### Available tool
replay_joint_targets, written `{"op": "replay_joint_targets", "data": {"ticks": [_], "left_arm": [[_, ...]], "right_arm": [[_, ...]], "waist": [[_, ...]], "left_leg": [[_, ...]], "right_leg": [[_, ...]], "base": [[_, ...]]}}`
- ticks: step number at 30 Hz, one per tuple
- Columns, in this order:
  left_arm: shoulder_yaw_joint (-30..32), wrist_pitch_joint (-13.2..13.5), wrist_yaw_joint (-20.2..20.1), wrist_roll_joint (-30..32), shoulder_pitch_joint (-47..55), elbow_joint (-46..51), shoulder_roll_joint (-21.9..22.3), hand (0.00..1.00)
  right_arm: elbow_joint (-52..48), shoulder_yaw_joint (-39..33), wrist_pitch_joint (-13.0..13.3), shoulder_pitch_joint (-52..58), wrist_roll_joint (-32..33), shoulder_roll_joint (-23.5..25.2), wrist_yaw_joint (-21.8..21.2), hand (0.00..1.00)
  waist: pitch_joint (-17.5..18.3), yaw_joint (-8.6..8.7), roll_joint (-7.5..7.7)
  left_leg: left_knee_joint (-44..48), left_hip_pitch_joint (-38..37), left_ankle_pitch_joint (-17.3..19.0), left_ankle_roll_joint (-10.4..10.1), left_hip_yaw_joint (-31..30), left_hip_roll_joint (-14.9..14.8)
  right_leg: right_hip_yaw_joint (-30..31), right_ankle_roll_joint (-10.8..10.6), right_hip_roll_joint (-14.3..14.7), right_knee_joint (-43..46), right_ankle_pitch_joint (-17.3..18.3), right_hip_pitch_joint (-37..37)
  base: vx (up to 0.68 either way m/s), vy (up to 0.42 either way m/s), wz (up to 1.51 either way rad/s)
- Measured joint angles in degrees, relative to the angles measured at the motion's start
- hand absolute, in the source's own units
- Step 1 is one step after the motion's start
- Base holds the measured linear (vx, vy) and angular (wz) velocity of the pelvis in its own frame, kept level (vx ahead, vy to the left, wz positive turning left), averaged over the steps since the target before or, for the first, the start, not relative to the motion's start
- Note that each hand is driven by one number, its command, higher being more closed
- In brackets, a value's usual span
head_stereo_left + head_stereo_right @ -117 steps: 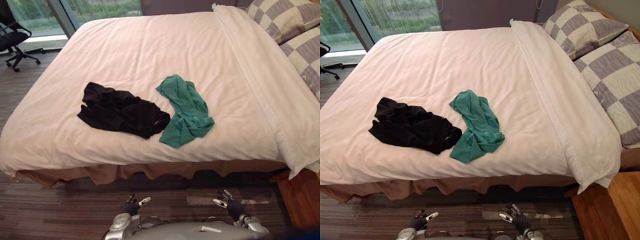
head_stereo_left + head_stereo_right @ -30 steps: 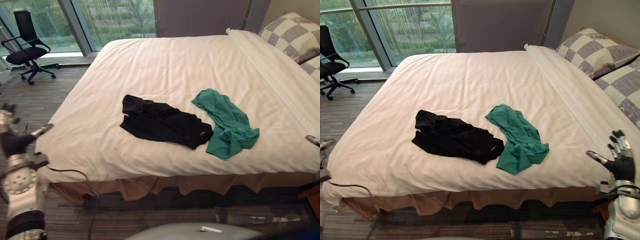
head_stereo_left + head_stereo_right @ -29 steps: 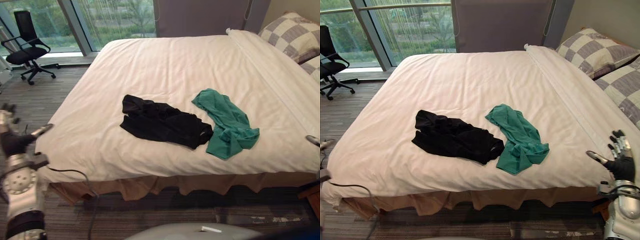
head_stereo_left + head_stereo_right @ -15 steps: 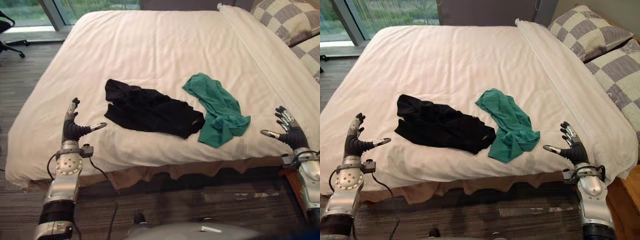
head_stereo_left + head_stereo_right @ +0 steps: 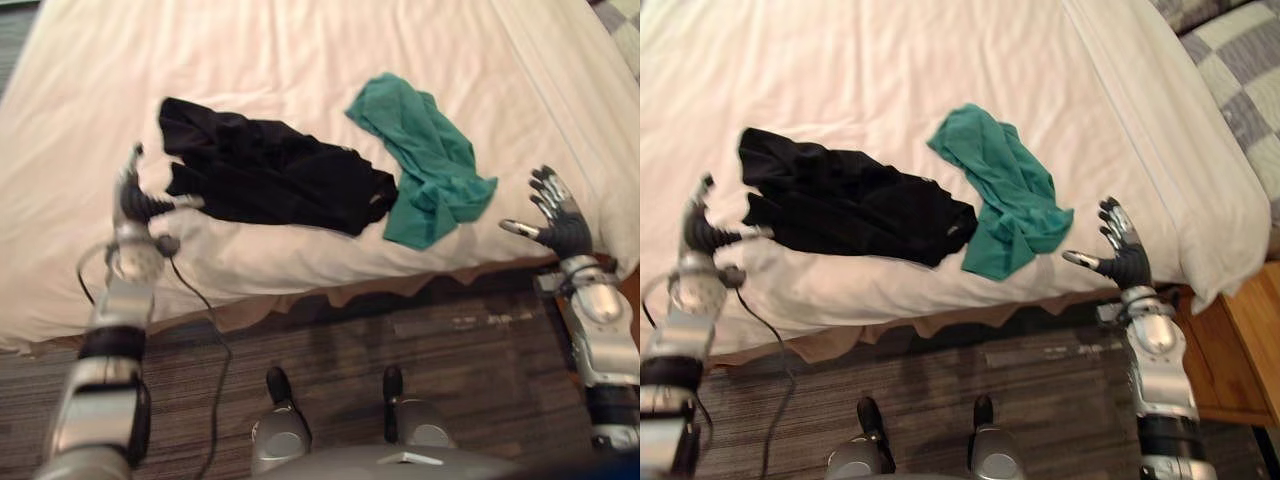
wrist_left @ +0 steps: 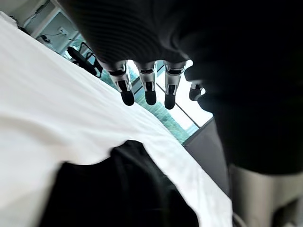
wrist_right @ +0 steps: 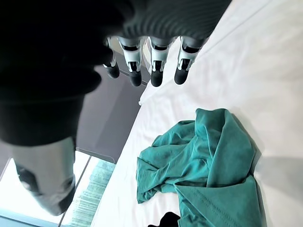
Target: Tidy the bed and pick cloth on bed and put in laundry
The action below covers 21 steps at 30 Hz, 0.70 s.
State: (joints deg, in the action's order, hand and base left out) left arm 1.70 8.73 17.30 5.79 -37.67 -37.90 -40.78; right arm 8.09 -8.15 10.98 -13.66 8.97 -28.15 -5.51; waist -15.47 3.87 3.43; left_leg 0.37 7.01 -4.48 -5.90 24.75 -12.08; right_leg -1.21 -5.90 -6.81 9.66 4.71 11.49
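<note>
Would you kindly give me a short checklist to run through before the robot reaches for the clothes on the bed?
1. The left hand is open and empty: ok.
2. The right hand is open and empty: ok.
3. The crumpled black garment is close to the left hand: ok, it lies just beside it.
4. The crumpled green cloth is near the right hand: ok, though a strip of white duvet separates them.
5. The garments lie apart: not ok, their near ends touch.
6. Where the laundry goes: cannot tell.
</note>
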Motion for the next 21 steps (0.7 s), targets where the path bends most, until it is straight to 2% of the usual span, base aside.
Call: {"op": "replay_joint_targets", "data": {"ticks": [2, 5, 10, 15, 17, 21], "left_arm": [[-1.90, -1.52, 0.44, -0.81, -7.42, 0.09, -0.37, 0.00], [-2.01, -3.50, 1.04, -0.81, -8.73, 0.48, -0.19, 0.00], [-2.25, -7.76, 1.85, -0.94, -8.74, 1.93, 1.23, 0.00], [-2.71, -11.74, 1.83, -2.48, -8.75, 5.06, 2.29, 0.00], [-3.56, -13.53, 0.67, -3.21, -8.74, 5.27, 3.06, 0.00], [-3.70, -16.49, -3.29, -5.22, -8.56, 5.29, 5.91, 0.00]], "right_arm": [[-0.14, 1.35, 0.02, -4.44, 1.63, -0.02, -0.17, 0.00], [-1.40, 1.45, 0.04, -4.91, 2.20, -0.08, -0.44, 0.00], [-8.71, 1.27, -0.01, -1.69, 2.23, -1.99, -1.41, 0.00], [-13.06, 1.27, -0.06, -0.56, 2.19, -1.51, -1.80, 0.00], [-14.76, 1.28, -0.07, 0.82, 2.19, -1.39, -1.90, 0.00], [-18.08, 1.28, -0.10, 1.91, 2.18, -0.97, -1.97, 0.00]], "waist": [[-1.92, 1.29, -0.21], [-3.30, 3.08, -0.85], [-4.67, 3.37, -1.89], [-5.89, 3.02, -2.40], [-7.77, 3.03, -2.41], [-8.32, 3.42, -2.59]], "left_leg": [[0.67, 1.58, 0.01, 0.04, 1.47, 0.01], [0.84, 1.84, 0.01, 0.04, 1.79, -0.10], [1.35, 1.86, 0.03, 0.02, 3.27, -0.64], [2.44, 4.12, 0.09, -0.07, 5.08, -0.85], [3.44, 4.11, 0.39, -0.02, 6.08, -1.11], [6.83, 6.29, 2.69, 0.41, 7.04, -2.16]], "right_leg": [[1.75, -0.29, 0.01, 0.33, -0.90, 2.50], [2.25, -0.26, 0.07, 0.38, -1.09, 3.06], [4.38, -0.16, 0.59, 1.21, -1.16, 4.31], [5.49, -0.08, 0.69, 3.35, -1.09, 8.19], [6.34, -0.11, 0.70, 3.59, -1.07, 8.26], [6.50, -0.14, 0.92, 6.05, -0.17, 10.63]], "base": [[-0.05, 0.014, -0.31], [0.02, 0.002, -0.18], [0.06, -0.004, -0.13], [0.00, -0.004, -0.11], [-0.02, -0.009, -0.12], [-0.04, -0.015, -0.09]]}}
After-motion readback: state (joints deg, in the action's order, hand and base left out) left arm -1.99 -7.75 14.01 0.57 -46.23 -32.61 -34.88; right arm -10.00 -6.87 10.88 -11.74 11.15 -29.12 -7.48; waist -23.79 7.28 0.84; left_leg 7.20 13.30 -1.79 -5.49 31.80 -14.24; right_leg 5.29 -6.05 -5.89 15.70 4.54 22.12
